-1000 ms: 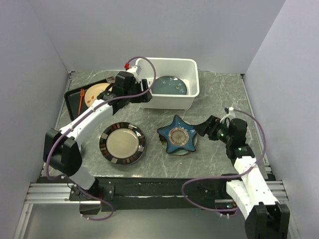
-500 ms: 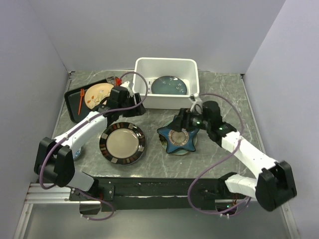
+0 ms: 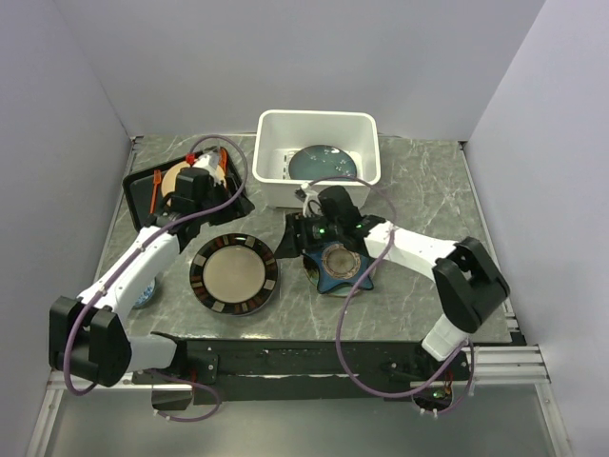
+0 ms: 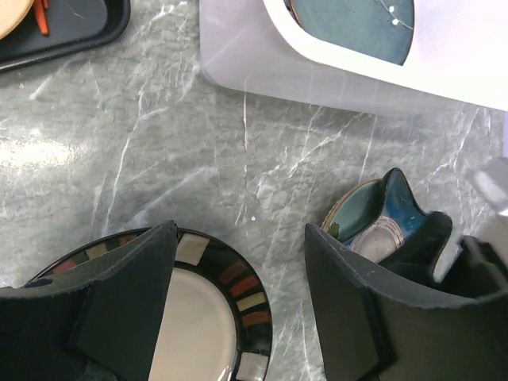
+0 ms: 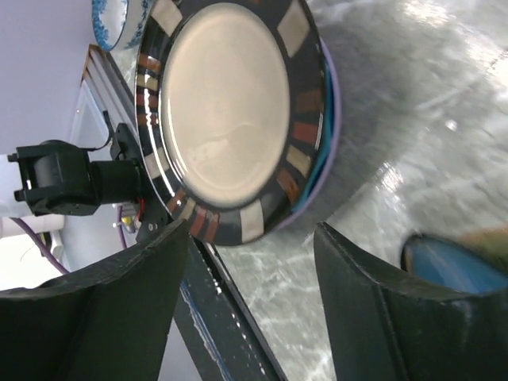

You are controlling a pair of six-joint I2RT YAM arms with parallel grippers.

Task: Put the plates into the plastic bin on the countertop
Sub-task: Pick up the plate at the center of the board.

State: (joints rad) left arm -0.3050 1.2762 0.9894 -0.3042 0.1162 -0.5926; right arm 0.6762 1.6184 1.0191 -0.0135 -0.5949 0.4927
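The white plastic bin (image 3: 366, 179) stands at the back of the countertop (image 3: 419, 205) with a glossy teal plate (image 3: 324, 162) inside. A dark-rimmed beige plate (image 3: 233, 275) lies front left, with teal and lilac rims showing under it in the right wrist view. A navy star-shaped plate (image 3: 340, 264) lies front centre on a pale green plate (image 4: 349, 210). My right gripper (image 3: 295, 233) is open and empty, low at the star plate's left point and facing the beige plate (image 5: 230, 111). My left gripper (image 3: 219, 205) is open and empty, raised between the black tray and the beige plate (image 4: 198, 317).
A black tray (image 3: 143, 181) at the back left holds a beige plate (image 3: 176, 181) and orange utensils. A small blue bowl (image 3: 143, 293) sits under the left arm near the left wall. The bin's near wall (image 4: 317, 63) is close ahead of the left gripper.
My right arm has swung left across the star plate, with its jaws narrowing a little. My left arm has drawn back from the bin toward the black tray.
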